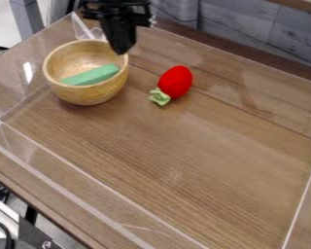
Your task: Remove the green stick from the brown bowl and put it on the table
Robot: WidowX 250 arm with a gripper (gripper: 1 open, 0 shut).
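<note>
The camera view shows the green stick (89,75) lying inside the brown bowl (86,74), set at a slant along the bowl's inside. The end effector (120,43) hangs above the bowl's rim, on the side nearer the strawberry toy (178,81). In the picture, the stick lies below the end effector and toward the left edge of the counter (185,156), apart from it, with nothing of the stick between the fingers. The end effector is closed; whether its tip touches the rim cannot be told. The bowl sits on the counter near the upper left corner. The red strawberry toy rests on the counter just beside the bowl, its small green leaf pointing toward the lower left.
</note>
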